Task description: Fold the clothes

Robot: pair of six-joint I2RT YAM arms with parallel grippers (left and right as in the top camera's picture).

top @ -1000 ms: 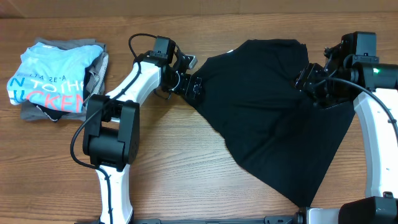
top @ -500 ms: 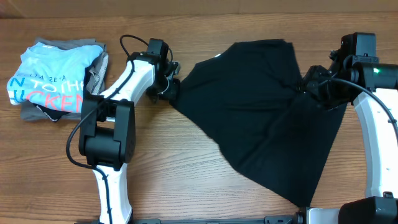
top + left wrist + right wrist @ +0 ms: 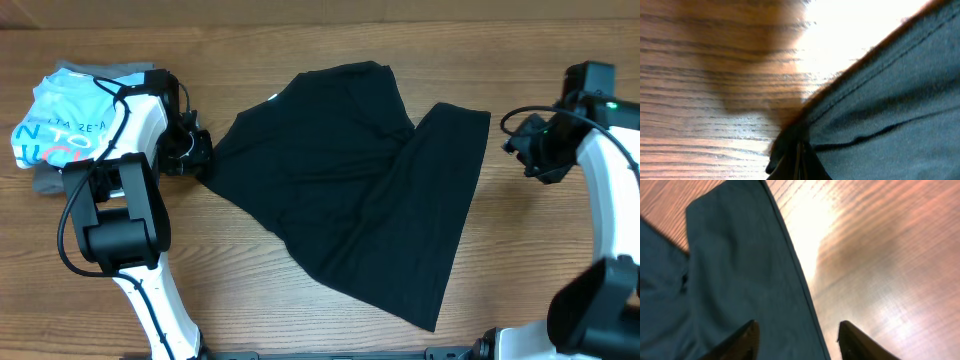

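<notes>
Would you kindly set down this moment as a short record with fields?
garment: plain black soft-fabric T-shirt, lying crumpled and unfolded on the wooden table
left claw: shut on the T-shirt's left corner
right claw: open, empty, by the T-shirt's right edge
side pile: light blue lettered shirt atop grey folded garments, far left

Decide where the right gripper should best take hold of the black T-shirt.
Probably the black T-shirt's far right corner, approached from the right: that straight edge lies flat and exposed, nearest the open right gripper, opposite the corner the left gripper pinches.
</notes>
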